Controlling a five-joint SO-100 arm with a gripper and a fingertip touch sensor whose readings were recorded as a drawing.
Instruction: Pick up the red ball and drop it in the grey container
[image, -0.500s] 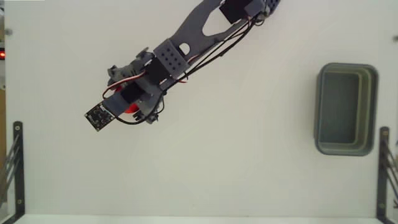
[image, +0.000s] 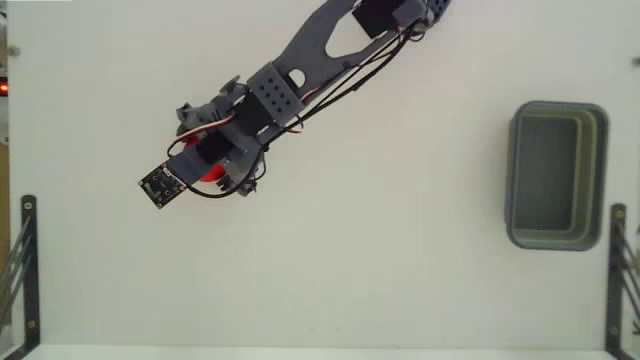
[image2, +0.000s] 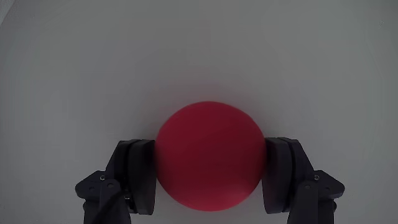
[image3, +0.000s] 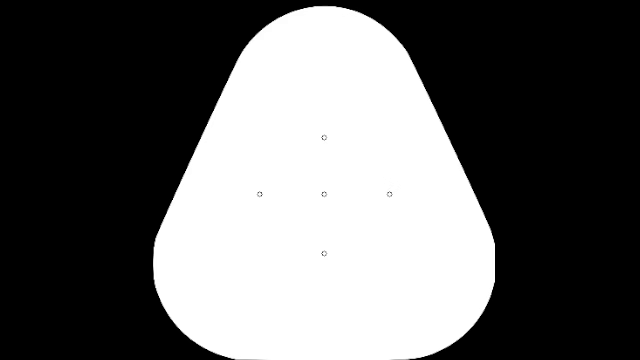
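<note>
Fingers (image2: 134, 177) pressed against both flanks of the red ball (image2: 210, 155) in the wrist view, dark pads flush to its left and right sides with no gap showing, so gripper (image2: 210, 180) judged to be pinching the ball rather than merely bracketing it. Seen from the fixed view as only a sliver of red ball (image: 210, 175) peeking from under the gripper (image: 205, 176), well in from the left edge of the white tabletop (image: 380, 260) and a little above its middle height. Cannot tell from either view whether lifted clear of the surface yet or resting on it. Best handled now by holding the squeeze steady, since a smooth sphere held across its widest part can roll out forward if pressure eases; rising straight up before any sideways travel, to avoid dragging. Beyond, plain bare tabletop across the middle, nothing in the path. Farthest off, grey container (image: 557, 175) against the right edge, hollow facing up and empty, well apart from the ball. Worth carrying high enough to pass over the thick near rim, centring above the hollow, then opening only once settled, so no bounce off the rim.
</note>
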